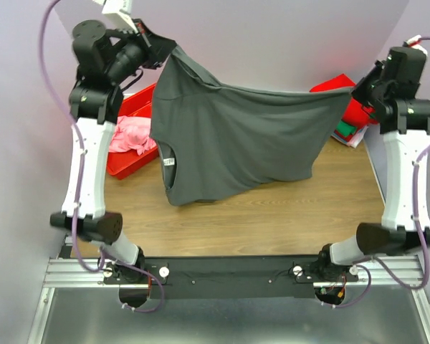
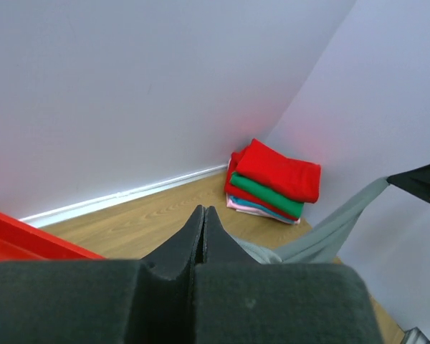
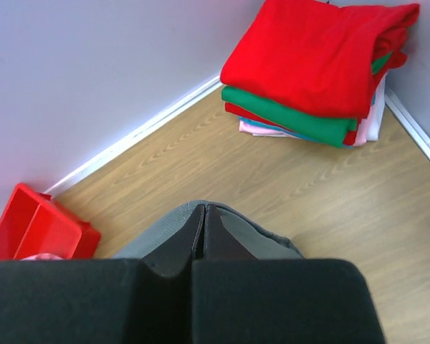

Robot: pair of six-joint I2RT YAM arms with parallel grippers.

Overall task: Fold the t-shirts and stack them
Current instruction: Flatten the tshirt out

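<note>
From above, the grey shirt [image 1: 236, 136] hangs spread between the left pincer [image 1: 166, 51] and right pincer [image 1: 355, 92], above the worktop [image 1: 272, 215]. A pink shirt [image 1: 129, 132] lies in the bin [image 1: 122, 166].

Left wrist view: the fingers are pressed together on grey cloth, and the stack [image 2: 276, 179] sits in the corner.

Right wrist view: the fingers are likewise pinched on the shirt's edge.
</note>
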